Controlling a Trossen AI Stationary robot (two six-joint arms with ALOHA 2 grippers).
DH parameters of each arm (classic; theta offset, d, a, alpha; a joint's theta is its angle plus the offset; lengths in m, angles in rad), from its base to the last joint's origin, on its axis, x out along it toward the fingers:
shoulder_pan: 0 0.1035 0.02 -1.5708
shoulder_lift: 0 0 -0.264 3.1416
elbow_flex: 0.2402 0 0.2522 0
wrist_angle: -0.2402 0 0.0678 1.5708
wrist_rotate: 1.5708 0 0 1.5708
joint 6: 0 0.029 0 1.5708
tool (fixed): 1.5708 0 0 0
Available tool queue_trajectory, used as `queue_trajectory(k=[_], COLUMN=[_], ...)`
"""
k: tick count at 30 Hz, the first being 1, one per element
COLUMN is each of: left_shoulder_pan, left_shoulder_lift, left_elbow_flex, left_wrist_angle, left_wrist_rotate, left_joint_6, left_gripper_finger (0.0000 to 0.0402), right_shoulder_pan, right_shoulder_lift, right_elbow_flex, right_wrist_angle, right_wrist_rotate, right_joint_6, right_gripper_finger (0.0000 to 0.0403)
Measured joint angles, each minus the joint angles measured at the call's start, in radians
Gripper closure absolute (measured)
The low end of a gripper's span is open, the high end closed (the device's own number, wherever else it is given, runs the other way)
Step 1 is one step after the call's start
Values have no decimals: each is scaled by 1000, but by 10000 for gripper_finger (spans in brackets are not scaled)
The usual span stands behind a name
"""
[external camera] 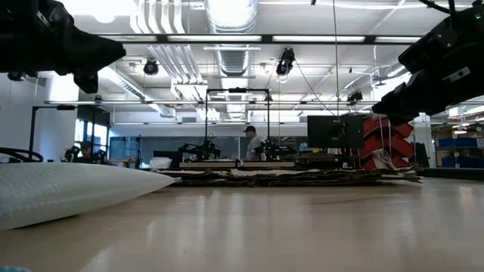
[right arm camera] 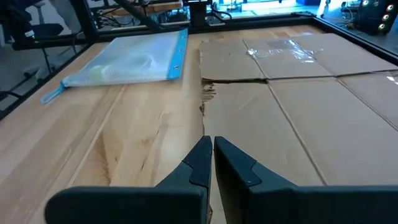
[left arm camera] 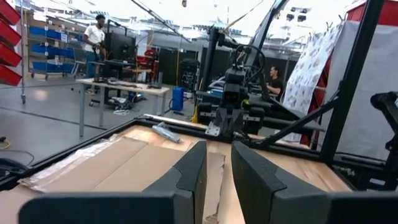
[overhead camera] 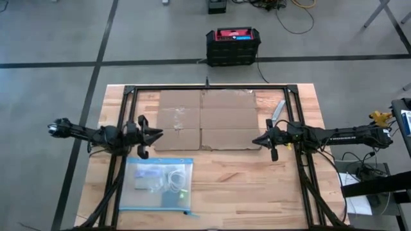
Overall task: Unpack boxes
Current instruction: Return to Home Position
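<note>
- The cardboard box (overhead camera: 209, 120) lies completely flat on the wooden table (overhead camera: 257, 186). It sits in the back middle, with its panels spread out and strips of clear tape showing on top.
- The left gripper (overhead camera: 158, 133) hangs above the table right at the box's left edge, pointing inward across it. Its fingers are a narrow gap apart (you can see cardboard through the slit in the wrist view) and there's nothing between them.
- The right gripper (overhead camera: 255, 140) faces it from the other side, up over the box's front right part. Its fingers are pressed pretty much together and it isn't holding anything either.
- The clear blue-edged bag (overhead camera: 157, 185) lies flat near the front left of the table, apart from the box, with some pale stuff inside it.
- There's a small long grey thing (overhead camera: 277, 110) just beside the box's right edge, and I can't tell what it is.
- The black crate with the red top (overhead camera: 232, 45) is on the floor beyond the table's far side.
</note>
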Motion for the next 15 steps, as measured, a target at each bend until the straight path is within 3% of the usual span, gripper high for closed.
queue_trajectory(k=[3,9,15], left_shoulder_pan=[0,0,0], left_shoulder_lift=[22,64,110], left_elbow_flex=[0,0,0], left_wrist_angle=[-1,-8,-8], left_wrist_rotate=[0,1,1], left_joint_6=[0,0,-2], left_gripper_finger=[343,343,343], right_shoulder_pan=[1,2,2], right_shoulder_lift=[-14,-233,-358], right_elbow_flex=[0,0,0], right_wrist_angle=[-20,-102,-101], right_wrist_rotate=[3,6,7], right_joint_6=[0,0,0], right_gripper_finger=[400,400,400])
